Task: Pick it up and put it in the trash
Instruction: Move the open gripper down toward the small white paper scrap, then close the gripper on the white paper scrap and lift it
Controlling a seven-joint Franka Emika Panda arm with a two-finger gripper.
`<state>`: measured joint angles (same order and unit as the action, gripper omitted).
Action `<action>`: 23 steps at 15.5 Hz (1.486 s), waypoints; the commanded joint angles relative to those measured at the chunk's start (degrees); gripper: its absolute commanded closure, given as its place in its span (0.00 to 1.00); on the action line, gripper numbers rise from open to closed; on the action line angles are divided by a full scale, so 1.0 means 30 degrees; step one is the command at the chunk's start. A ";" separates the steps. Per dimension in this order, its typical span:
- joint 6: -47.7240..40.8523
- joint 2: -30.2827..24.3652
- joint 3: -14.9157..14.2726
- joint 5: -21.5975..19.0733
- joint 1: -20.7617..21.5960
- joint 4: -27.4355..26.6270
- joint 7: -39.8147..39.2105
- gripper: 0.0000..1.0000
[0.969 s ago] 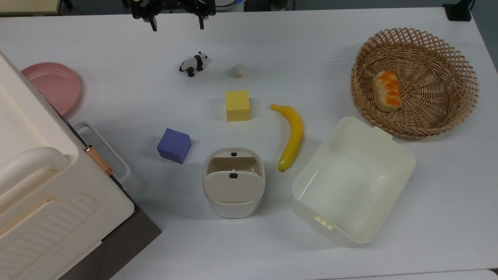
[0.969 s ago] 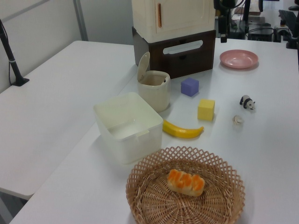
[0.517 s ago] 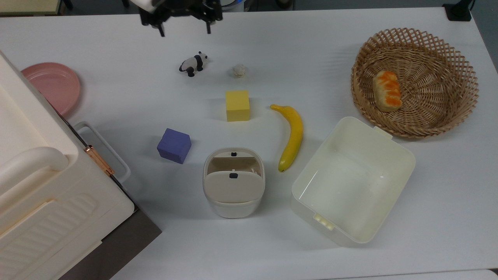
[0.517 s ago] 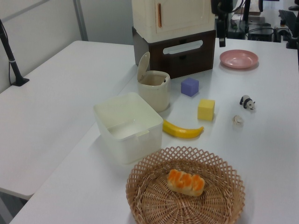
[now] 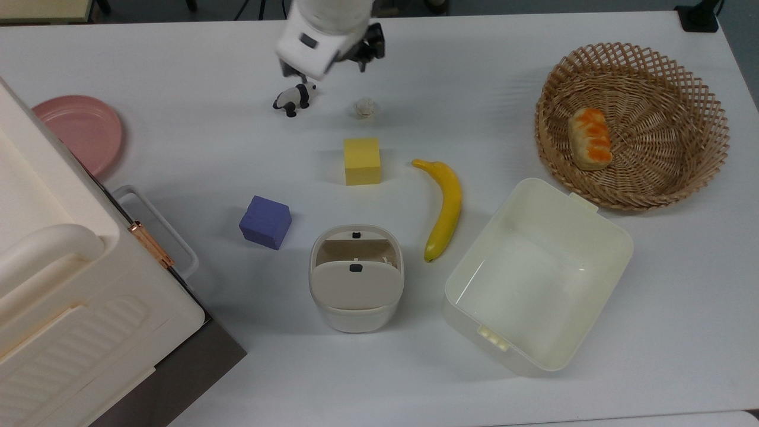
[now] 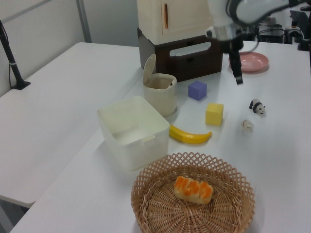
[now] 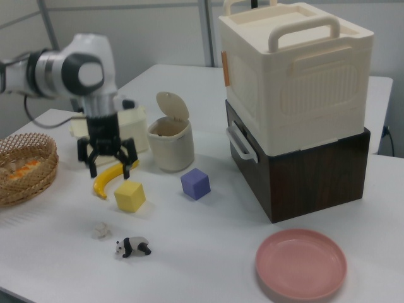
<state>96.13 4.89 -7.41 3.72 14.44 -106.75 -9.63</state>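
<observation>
White counter [image 5: 178, 148] carries everything. Off-white wrinkly lump [image 5: 365, 107] lies on the bare counter, to the right of the panda [image 5: 295, 97] in the top view, apart from it, with the yellow cube [image 5: 362, 161] near it toward the top view's bottom. In the right view the lump [image 7: 100, 231] sits just left of the panda [image 7: 132, 247], below the yellow cube [image 7: 130, 196].

Gripper [image 7: 107, 169] hangs above the counter, fingers spread apart, nothing between them; in the right view it shows in front of the banana [image 7: 107, 180]. In the top view the gripper [image 5: 332, 68] is above the panda and lump, not touching either. In the left view one finger [image 6: 237, 73] points down, well above the panda [image 6: 257, 106] and lump [image 6: 247, 125].

Trash bin [image 5: 356, 276], lid flipped up and mouth open, stands between the purple cube [image 5: 265, 222] and the banana [image 5: 443, 207] in the top view. Cream tub [image 5: 536, 276] sits right of the banana. Wicker basket [image 5: 682, 89] holds a bread roll [image 5: 589, 137]. Pink plate [image 5: 77, 127] lies beside the cream box [image 7: 293, 76] stacked on a dark cabinet [image 7: 309, 170].
</observation>
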 commanded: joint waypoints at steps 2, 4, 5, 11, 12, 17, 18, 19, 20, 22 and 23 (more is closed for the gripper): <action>0.2992 -0.3151 0.0505 0.0489 0.0255 -0.4989 -0.0129 0.01; 0.3956 -0.3444 0.1149 0.0519 0.0254 -0.6218 -0.0129 0.04; 0.4338 -0.3445 0.1180 0.0519 0.0255 -0.6572 -0.0129 0.06; 0.5191 -0.1691 0.1210 0.0870 0.0606 -0.6634 -0.0100 0.21; 0.5481 -0.1311 0.1210 0.0870 0.0693 -0.6634 -0.0071 0.22; 0.6538 -0.0021 0.1210 0.0899 0.0987 -0.6634 0.0164 0.24; 0.6684 0.0272 0.1210 0.0899 0.1016 -0.6634 0.0164 0.25; 0.6947 0.0449 0.1210 0.0899 0.1045 -0.6634 0.0164 0.27; 0.7007 0.0567 0.1210 0.0899 0.1191 -0.6634 0.0164 0.30; 0.7037 0.0744 0.1210 0.0899 0.1251 -0.6634 0.0135 0.41; 0.7037 0.0744 0.1210 0.0899 0.1222 -0.6605 0.0048 0.46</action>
<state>115.96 7.25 -3.38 5.23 17.14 -126.23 -9.65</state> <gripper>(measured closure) 0.326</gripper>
